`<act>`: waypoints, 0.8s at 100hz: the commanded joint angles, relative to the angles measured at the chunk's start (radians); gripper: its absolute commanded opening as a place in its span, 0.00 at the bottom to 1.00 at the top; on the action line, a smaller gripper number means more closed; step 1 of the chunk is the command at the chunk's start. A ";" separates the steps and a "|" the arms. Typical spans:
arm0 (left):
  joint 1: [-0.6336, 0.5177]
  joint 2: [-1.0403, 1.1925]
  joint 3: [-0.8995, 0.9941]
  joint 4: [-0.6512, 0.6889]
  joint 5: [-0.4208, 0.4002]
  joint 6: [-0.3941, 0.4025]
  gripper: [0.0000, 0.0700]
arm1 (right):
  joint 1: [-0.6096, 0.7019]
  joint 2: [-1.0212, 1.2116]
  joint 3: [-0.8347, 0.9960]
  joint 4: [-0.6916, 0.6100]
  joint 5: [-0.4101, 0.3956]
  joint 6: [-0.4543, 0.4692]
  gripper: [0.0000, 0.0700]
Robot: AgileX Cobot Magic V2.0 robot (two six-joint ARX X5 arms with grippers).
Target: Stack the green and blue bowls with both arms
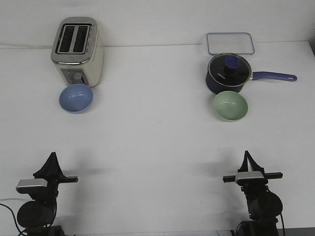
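I looked at the two bowls first. The blue bowl point(76, 98) sat right in front of the toaster point(78, 50), almost touching its front. The green bowl point(230, 105) sat well off to the right of the toaster, just in front of the dark pan point(229, 73) with the purple handle.

Both bowls stood open side up and had nothing in them. Nothing was holding them.

My left gripper point(51, 158) waited near the table edge point(157, 147), well in front of the toaster and the blue bowl. My right gripper point(246, 157) waited far to the right of that, well in front of the green bowl. Each one came to a thin point, so the fingers looked pressed together, and neither held anything.

I judged the job had not started yet. The next move, I thought, would need each arm to reach forward to its own bowl, spread its fingers and pinch the rim.

I counted two bowls, two arms, one toaster, one pan and one clear tray point(230, 43) behind the pan.
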State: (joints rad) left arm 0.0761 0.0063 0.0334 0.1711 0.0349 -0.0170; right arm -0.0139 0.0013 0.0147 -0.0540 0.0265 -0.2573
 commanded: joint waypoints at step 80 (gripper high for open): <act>0.000 -0.001 -0.019 0.010 0.004 0.005 0.02 | 0.000 0.000 -0.002 0.018 -0.005 0.035 0.00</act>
State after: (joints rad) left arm 0.0761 0.0063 0.0334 0.1711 0.0349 -0.0170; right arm -0.0139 0.0013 0.0147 -0.0536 0.0257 -0.2550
